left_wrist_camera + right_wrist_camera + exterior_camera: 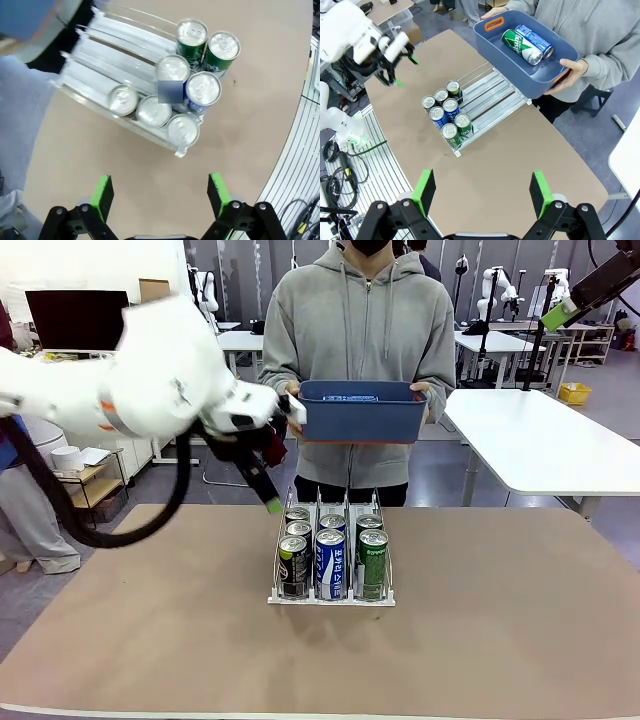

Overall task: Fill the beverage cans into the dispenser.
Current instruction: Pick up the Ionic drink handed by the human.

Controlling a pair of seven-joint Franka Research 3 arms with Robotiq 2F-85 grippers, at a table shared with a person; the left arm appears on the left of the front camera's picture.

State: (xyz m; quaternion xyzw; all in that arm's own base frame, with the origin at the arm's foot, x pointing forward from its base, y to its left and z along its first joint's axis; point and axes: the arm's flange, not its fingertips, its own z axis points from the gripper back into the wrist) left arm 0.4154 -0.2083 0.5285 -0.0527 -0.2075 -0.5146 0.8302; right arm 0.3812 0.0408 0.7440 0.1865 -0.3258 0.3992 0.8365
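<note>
The dispenser (331,600) stands mid-table with several beverage cans (330,562) upright in its three lanes: black on the left, blue-and-white in the middle, green on the right. My left gripper (270,498) hangs open above the table, left of the rack's near end, holding nothing. In the left wrist view its open fingers (160,196) hover over bare table beside the dispenser (110,47) and its cans (172,67). My right gripper (482,192) is open and empty, high above the table, looking down on the dispenser (492,90) and the left gripper (395,65).
A person at the far side holds a blue bin (360,412) over the table's far edge. The bin (497,47) holds a green can (520,46) and a blue-and-white can (535,40) lying down. The brown table (500,620) spreads around the rack.
</note>
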